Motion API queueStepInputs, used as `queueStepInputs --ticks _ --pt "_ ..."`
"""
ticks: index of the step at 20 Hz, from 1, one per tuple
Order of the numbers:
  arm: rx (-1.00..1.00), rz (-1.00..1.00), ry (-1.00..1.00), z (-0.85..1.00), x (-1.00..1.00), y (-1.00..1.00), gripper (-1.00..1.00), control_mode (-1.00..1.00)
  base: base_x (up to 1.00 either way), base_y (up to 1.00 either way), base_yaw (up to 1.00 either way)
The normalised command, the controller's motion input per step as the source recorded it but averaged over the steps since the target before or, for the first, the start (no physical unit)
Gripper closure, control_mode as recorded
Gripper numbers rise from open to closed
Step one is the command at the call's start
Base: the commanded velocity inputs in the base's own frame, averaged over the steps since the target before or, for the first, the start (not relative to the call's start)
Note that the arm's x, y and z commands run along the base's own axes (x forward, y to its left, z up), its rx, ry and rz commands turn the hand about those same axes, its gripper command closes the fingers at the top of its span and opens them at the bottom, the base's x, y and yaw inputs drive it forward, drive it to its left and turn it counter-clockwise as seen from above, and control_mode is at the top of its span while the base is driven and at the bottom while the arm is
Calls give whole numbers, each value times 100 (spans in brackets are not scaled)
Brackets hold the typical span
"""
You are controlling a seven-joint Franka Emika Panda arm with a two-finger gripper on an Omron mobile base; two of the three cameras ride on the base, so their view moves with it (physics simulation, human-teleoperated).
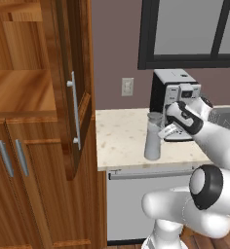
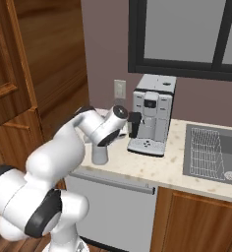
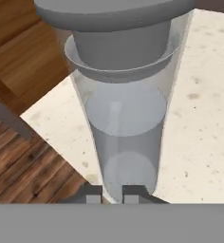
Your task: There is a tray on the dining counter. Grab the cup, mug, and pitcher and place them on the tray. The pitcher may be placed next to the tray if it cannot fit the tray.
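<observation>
The pitcher (image 1: 153, 137) stands upright on the beige wall counter (image 1: 122, 136), just left of the coffee machine (image 1: 174, 99) and near the front edge, so I reach it side-on from the base. My gripper (image 3: 112, 193) sits against its upper body below the lid. In the hand view my fingertips (image 3: 91, 193) stand almost together, with the pitcher's wall rising directly between and beyond them. I judge this a narrow pinch on the pitcher, though actual contact is hard to confirm. No tray visible here.
</observation>
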Motion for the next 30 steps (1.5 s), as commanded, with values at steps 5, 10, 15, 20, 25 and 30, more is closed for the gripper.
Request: queueStepInputs --ticks 5,10,15,20,25,30 --pt "0 0 -23 82 -86 0 100 -100 0 0 0" --pt "0 0 -20 100 -56 0 100 -100 0 0 0" --pt "0 0 -23 100 -17 7 100 -100 0 0 0" --pt "0 0 -19 100 -3 9 100 -100 0 0 0" --pt "0 0 -11 100 -2 5 100 -100 0 0 0" --pt "0 0 -4 96 -11 0 100 -100 0 0 0"
